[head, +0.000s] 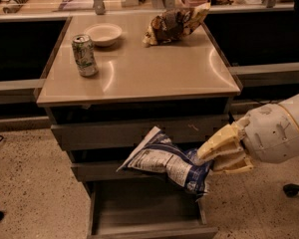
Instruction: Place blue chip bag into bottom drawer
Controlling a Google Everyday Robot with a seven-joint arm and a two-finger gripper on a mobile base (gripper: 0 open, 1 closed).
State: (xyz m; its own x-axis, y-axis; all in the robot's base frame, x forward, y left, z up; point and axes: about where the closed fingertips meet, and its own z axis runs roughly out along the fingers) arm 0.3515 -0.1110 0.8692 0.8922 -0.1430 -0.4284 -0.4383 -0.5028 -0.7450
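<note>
The blue chip bag [167,163] is a glossy dark blue and white foil bag, held roughly level in front of the middle drawer. My gripper [217,156] comes in from the right and is shut on the bag's right end, its pale yellow fingers [220,141] pinching the foil. The bottom drawer [149,230] is pulled open just below the bag, and its shallow tray looks empty. The bag hangs above the drawer's back half without touching it.
On the cabinet top [154,68] stand a green can [84,55], a white bowl [103,34] and a brown-and-yellow snack bag [174,23]. The two upper drawers [119,133] are closed. A chair wheel [295,189] sits on the speckled floor at right.
</note>
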